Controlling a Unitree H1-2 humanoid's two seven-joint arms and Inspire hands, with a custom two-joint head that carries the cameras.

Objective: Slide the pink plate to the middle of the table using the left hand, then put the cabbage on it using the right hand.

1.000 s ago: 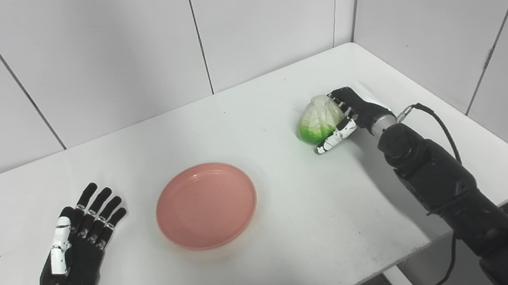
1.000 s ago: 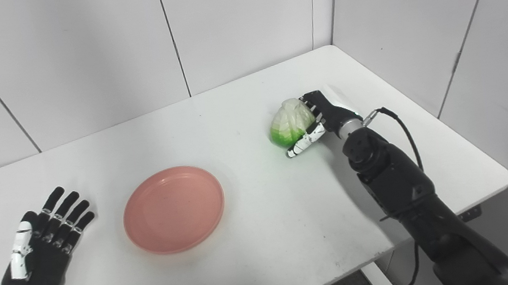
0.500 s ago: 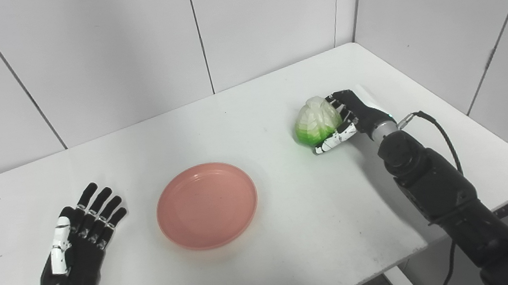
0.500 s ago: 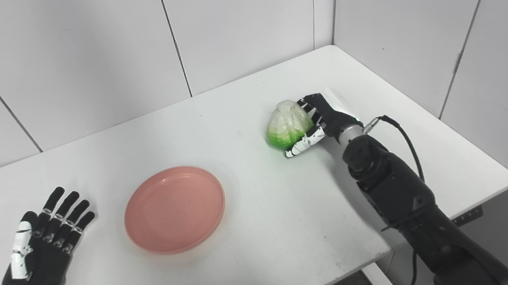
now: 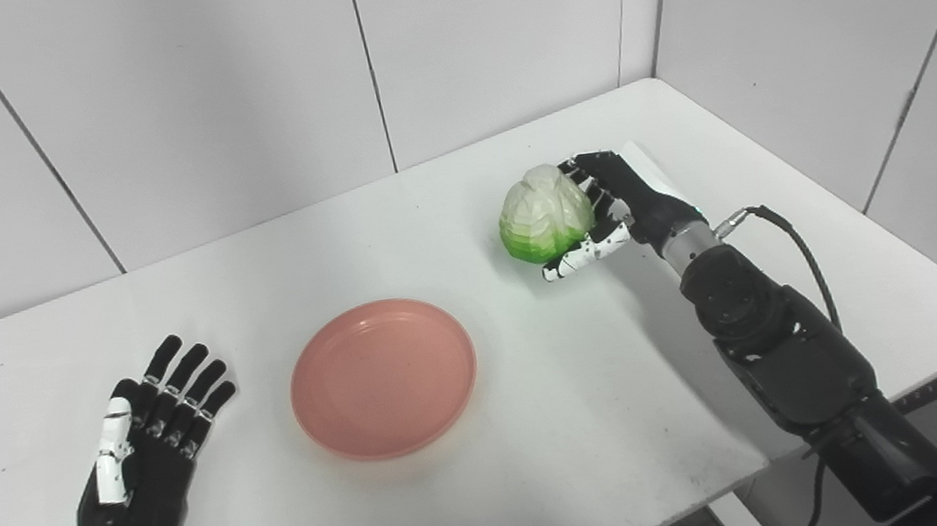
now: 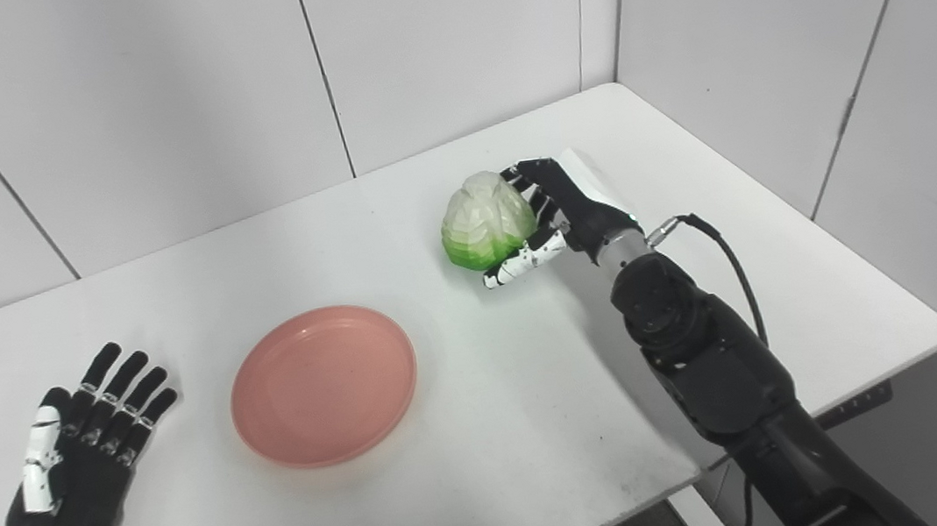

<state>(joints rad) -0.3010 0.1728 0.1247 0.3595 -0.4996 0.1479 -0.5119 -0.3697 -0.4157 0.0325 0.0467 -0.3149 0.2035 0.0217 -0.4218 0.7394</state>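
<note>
- Cabbage (image 5: 545,214): white top, green base, held in right robot hand (image 5: 614,209), fingers wrapped round its far side, thumb under; seems lifted just off the surface (image 5: 537,396), right of centre.
- Pink plate (image 5: 383,379): flat on the surface near the middle, nothing on it, well apart from the cabbage, to its lower left.
- Left robot hand (image 5: 146,450): released, flat on the surface w/ fingers spread, holding nothing, left of the plate, not touching it.
- Black cable (image 5: 786,227) loops off the right wrist.
</note>
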